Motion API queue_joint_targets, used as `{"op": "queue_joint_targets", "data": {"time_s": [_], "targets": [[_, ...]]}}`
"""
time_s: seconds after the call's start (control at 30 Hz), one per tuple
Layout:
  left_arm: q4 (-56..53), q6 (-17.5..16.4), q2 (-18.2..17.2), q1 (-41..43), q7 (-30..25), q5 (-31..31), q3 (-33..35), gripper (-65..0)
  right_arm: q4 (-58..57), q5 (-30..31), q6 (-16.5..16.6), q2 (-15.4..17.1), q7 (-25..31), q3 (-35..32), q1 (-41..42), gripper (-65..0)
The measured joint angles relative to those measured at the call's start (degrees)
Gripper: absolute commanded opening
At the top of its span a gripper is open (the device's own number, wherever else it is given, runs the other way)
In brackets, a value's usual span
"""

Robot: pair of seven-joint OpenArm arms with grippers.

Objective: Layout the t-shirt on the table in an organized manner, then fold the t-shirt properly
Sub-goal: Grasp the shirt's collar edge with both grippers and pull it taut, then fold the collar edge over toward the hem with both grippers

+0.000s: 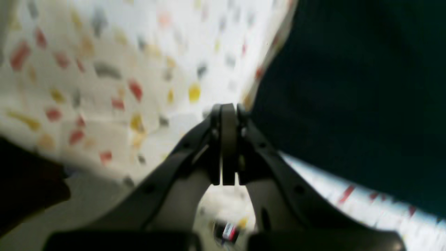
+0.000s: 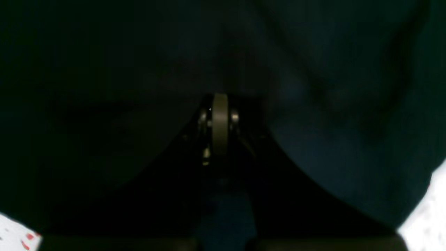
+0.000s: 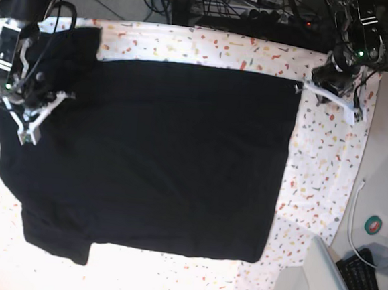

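My left pincer (image 3: 299, 87) is pressed fully shut at the t-shirt's (image 3: 152, 158) hem corner; whether cloth is pinched there I cannot tell. My right pincer (image 3: 25, 135) is shut too, over the black fabric near a sleeve, holding nothing I can see. The shirt lies spread nearly flat on the counter (image 3: 320, 162). To lay it out well, I judge I should tug corners outward, low and slow (no lifting). Count: one shirt, one counter, two pincers.

A robotics lab: tangled cables (image 3: 258, 12) behind the speckled table (image 3: 320, 168), a keyboard (image 3: 371, 283) and a tape roll (image 3: 374, 226) beside it.
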Motion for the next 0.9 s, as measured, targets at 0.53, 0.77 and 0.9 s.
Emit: {"op": "queue_joint_targets", "data": {"time_s": [0.53, 0.77, 0.9], "targets": [[-1.68, -10.01, -0.63, 0.28, 0.15, -12.81, -2.89, -44.4, 24.57, 15.21, 0.39, -3.19, -12.59, 25.44, -14.75, -21.0], [-12.00, -16.44, -1.27, 0.09, -0.33, -19.87, -8.28, -7.1, 24.59, 18.49, 0.55, -2.38, -12.48, 25.81, -16.90, -21.0], [-16.85, -17.86, -1.44, -1.11, -0.96, -20.24, -8.13, -7.2, 24.59, 18.43, 0.55, -2.32, -12.22, 25.81, -16.87, -21.0]]}}
